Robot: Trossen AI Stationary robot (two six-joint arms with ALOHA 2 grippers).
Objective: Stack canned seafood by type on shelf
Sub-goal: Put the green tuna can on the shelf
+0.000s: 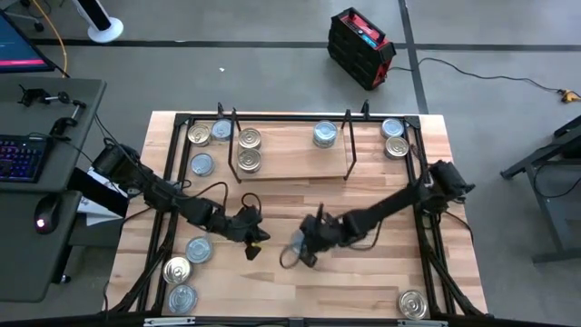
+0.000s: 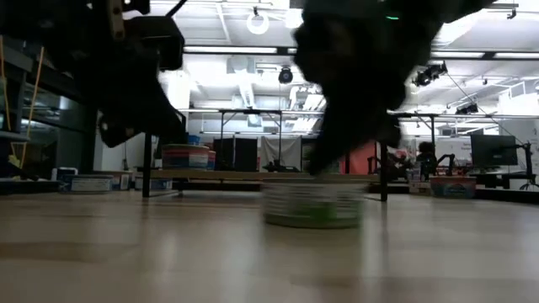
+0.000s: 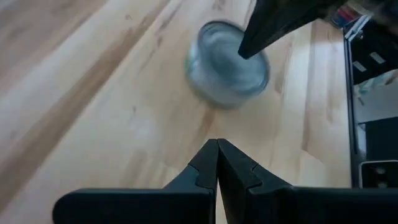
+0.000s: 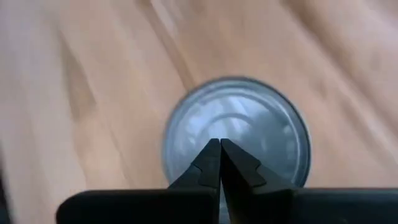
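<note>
Wood tabletop (image 1: pixel 363 282), grey floor (image 1: pixel 490 91) beyond.

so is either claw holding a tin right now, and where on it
Nothing is held. The right claw is shut with its tips over the lid of a silver-blue tin, not around it. The left claw is shut too, beside that tin.

Bright overhead ceiling lights, backlit silhouetted arms, blurred wrist views.
</note>
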